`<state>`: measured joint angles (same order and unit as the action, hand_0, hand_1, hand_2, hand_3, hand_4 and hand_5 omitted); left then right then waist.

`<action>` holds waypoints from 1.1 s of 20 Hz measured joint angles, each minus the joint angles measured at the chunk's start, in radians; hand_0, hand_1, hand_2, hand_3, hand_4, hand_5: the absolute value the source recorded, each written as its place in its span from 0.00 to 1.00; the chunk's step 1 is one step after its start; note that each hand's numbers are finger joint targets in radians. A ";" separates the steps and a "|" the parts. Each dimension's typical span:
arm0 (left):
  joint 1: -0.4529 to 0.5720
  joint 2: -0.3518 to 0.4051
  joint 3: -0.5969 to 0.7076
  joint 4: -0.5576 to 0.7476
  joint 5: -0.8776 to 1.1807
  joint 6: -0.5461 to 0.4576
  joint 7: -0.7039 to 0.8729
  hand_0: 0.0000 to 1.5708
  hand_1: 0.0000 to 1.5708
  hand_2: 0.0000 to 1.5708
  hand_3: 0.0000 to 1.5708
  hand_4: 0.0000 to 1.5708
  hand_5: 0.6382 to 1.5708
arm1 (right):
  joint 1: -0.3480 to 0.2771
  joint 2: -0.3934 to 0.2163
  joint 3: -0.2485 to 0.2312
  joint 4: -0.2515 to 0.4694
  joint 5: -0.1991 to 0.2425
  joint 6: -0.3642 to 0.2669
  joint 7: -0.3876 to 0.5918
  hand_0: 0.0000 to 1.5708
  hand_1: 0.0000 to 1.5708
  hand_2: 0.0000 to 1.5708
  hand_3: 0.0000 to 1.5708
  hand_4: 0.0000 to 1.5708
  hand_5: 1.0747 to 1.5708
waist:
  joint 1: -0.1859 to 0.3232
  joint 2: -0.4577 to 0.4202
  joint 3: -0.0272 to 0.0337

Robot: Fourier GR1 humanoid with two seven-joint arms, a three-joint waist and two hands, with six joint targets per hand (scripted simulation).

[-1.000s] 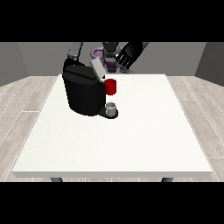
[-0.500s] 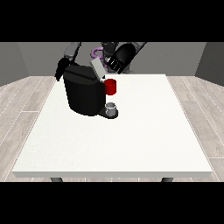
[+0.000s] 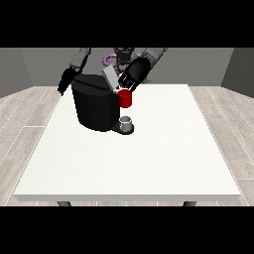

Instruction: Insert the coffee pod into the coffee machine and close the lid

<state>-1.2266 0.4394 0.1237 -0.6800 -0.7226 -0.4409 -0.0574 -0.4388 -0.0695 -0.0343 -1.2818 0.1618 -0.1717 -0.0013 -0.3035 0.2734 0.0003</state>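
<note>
The black coffee machine (image 3: pixel 96 106) stands on the table's far left part. It has a red front piece (image 3: pixel 125 98), and its grey lid (image 3: pixel 109 78) is tilted up. A small grey cup (image 3: pixel 127 122) sits on the machine's base under the red piece. The hand at the view's right (image 3: pixel 133 74) is just right of the raised lid, its fingers stretched down-left to the lid's edge. Beside the machine's far left corner, the hand at the view's left (image 3: pixel 66 82) hangs with relaxed fingers and holds nothing. I cannot make out a coffee pod.
The white table (image 3: pixel 149 158) spreads wide towards the camera and to the right of the machine. The robot's torso, with a purple ring (image 3: pixel 107 60) on it, stands behind the far edge.
The hand at the view's right has come down and to the left, from above and behind the machine to the raised lid. The other hand has also moved down and to the left.
</note>
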 measured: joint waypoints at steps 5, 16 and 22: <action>-0.005 -0.014 -0.003 0.014 -0.004 0.000 0.000 0.76 0.76 0.79 0.77 0.28 1.00 | -0.005 -0.006 -0.009 0.008 0.002 -0.004 0.015 0.00 0.00 0.00 0.00 0.12 1.00 | 0.009 0.004 -0.0002; -0.034 0.011 0.003 0.040 -0.020 0.021 -0.037 0.78 0.78 0.81 0.77 0.25 1.00 | -0.032 -0.005 -0.008 -0.013 0.008 -0.013 0.037 0.00 0.00 0.00 0.00 0.00 1.00 | -0.005 0.036 -0.0002; -0.055 0.013 0.004 0.042 -0.031 0.039 -0.037 0.76 0.76 0.78 0.74 0.23 1.00 | -0.043 -0.018 -0.026 -0.001 -0.008 0.001 0.030 0.00 0.00 0.00 0.00 0.00 1.00 | -0.008 0.047 -0.0003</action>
<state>-1.2814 0.4522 0.1276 -0.6383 -0.7533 -0.4023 -0.0944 -0.4820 -0.0874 -0.0604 -1.2831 0.1537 -0.1704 0.0288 -0.3110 0.3199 0.0000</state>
